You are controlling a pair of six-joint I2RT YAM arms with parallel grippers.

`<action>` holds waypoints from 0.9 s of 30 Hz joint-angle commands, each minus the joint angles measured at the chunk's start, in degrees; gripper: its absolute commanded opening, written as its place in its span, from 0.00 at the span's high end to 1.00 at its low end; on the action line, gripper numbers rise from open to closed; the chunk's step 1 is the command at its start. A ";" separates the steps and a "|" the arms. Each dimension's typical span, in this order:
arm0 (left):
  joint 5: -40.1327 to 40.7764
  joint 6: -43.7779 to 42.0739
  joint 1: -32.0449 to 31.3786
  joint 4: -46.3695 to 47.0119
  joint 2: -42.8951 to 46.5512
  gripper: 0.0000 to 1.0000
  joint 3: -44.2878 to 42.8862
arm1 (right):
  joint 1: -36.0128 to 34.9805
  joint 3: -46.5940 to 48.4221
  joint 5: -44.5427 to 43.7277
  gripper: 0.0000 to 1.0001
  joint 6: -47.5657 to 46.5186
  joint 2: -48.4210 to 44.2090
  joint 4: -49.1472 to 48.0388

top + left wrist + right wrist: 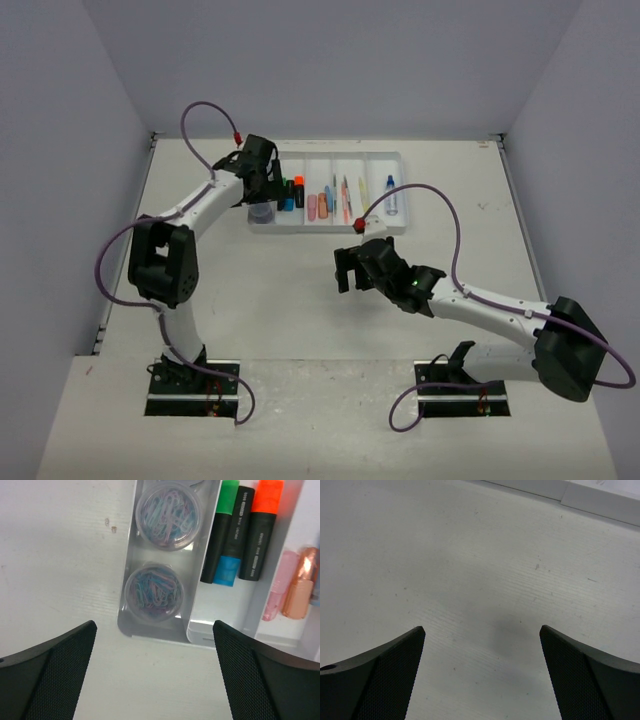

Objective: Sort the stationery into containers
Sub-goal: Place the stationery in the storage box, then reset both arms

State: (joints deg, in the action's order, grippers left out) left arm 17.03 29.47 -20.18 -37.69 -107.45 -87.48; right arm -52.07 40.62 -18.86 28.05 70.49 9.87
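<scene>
The white tray [336,156] lies at the far middle of the table. In the left wrist view its leftmost compartment [129,625] holds two clear tubs of paper clips [167,514] [154,591], and a third shows at the top edge. The compartment beside it holds green [226,515], blue-capped [227,570] and orange [262,525] highlighters. Pink [279,592] and copper-coloured [300,582] ones lie further right. Thin pens [346,198] and a blue-capped bottle [391,195] lie in the right compartments. My left gripper [154,630] [262,192] hovers open and empty over the tray's left end. My right gripper [482,630] [348,268] is open and empty above bare table.
The tray's near edge [600,500] shows at the top of the right wrist view. Grey walls close the table on the left, far and right sides. Purple cables loop from both arms.
</scene>
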 commanded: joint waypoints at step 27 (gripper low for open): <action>12.89 -11.50 -0.28 16.99 80.34 0.00 50.41 | 0.02 5.38 -38.96 0.01 10.87 -38.07 30.74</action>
State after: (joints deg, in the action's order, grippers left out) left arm 30.67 20.25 -23.23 -28.56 -28.51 -37.06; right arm -52.05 47.92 -53.05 36.13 32.91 39.62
